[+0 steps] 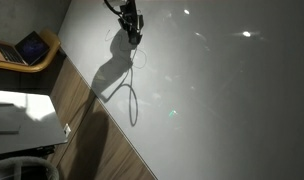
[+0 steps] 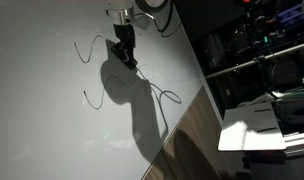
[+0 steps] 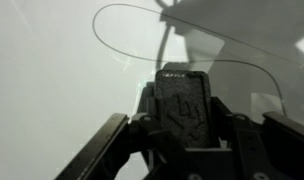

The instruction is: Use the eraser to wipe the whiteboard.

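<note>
at whiteboard, end effector around eraser

eraser — dark scuffed block, gripped upright in claw; whiteboard — white, thin looping marker lines.

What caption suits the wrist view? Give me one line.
Gripper holding a dark eraser over the whiteboard, curved marker lines ahead.

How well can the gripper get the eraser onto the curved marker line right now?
Probably yes: the gripper holds the eraser just short of the marker line, with only bare whiteboard between them and nothing blocking in the wrist view.
</note>
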Tool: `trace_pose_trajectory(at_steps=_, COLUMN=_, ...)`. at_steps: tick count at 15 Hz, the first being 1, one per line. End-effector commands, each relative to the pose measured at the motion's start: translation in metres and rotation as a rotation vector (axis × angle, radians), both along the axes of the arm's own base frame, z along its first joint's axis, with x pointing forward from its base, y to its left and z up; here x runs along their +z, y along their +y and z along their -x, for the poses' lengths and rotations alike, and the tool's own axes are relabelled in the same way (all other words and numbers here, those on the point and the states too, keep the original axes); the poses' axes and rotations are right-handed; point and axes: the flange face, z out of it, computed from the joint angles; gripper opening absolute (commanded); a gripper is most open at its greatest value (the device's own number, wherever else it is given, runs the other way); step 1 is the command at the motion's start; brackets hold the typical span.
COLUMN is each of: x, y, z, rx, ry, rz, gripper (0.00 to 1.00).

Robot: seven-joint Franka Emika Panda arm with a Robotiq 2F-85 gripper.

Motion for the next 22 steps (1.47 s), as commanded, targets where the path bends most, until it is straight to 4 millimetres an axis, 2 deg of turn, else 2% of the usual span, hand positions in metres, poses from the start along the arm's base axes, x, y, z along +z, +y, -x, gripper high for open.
trace_pose_trajectory(at_steps=1, x=0.020, y=0.058, z=-0.034, rx=0.101, ry=-0.061, rz=-0.003, gripper=0.29)
trace_pose_trajectory(at_steps=4, x=0.036, y=0.095, z=-0.028, rx=0.142, ry=-0.072, rz=0.015, gripper=0.29)
trace_pose_trajectory(at_steps=9, x=0.047, y=0.169, z=-0.018, rx=0.231, ry=-0.076, rz=0.009, gripper=0.29)
trace_pose_trajectory(at_steps=12, x=0.054, y=0.198, z=-0.018, rx=0.268, ry=-0.075, rz=0.019, gripper=0.29)
trace_pose_trajectory(at_steps=14, x=0.062, y=0.195, z=-0.027, rx=0.255, ry=-0.059, rz=0.029, gripper=0.29)
trace_pose_trajectory(at_steps=16, x=0.075, y=0.171, z=-0.039, rx=0.201, ry=-0.034, rz=0.052, gripper=0.29)
trace_pose_trajectory(at_steps=22, x=0.092, y=0.109, z=-0.036, rx=0.102, ry=0.003, rz=0.024, gripper=0.29)
